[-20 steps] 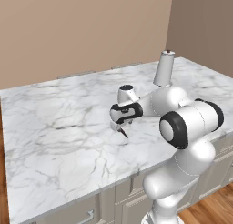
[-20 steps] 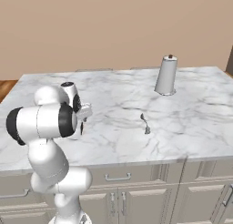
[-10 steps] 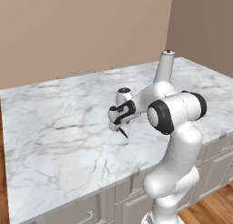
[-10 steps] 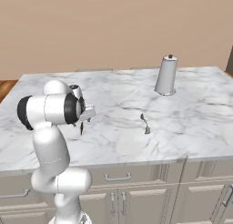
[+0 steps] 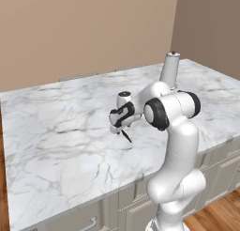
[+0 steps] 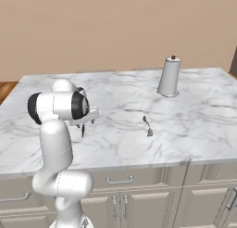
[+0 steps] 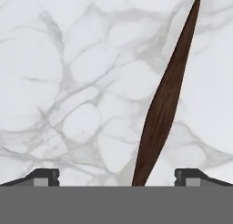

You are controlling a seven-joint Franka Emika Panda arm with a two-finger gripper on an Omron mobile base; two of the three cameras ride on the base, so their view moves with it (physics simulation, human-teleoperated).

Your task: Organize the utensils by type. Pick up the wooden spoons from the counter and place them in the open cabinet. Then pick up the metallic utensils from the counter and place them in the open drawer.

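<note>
A slim dark brown handle of one wooden spoon [image 7: 164,104] lies on the white marble counter [image 7: 68,73], running up between my fingertips [image 7: 45,175] and a little right of centre. My gripper [image 7: 118,176] is open just above it, touching nothing. From the base, the gripper [image 5: 120,129] hangs low over the same dark utensil [image 5: 127,137], also visible as the gripper [image 6: 83,124] over the utensil [image 6: 83,131]. A small silver spoon [image 6: 148,126] lies on the counter [image 6: 199,125] to the right. The open cabinet and the open drawer are out of view.
A tall grey canister [image 6: 169,77] with a dark knob stands at the back right of the counter, seen also as the canister [image 5: 169,69] behind my arm. Light grey cabinet fronts [image 6: 139,199] with bar handles run below the counter's front edge.
My elbow has swung in toward the middle, and the hand has shifted slightly left and lower over the dark utensil. The jaws have stayed open. The utensils have not moved.
</note>
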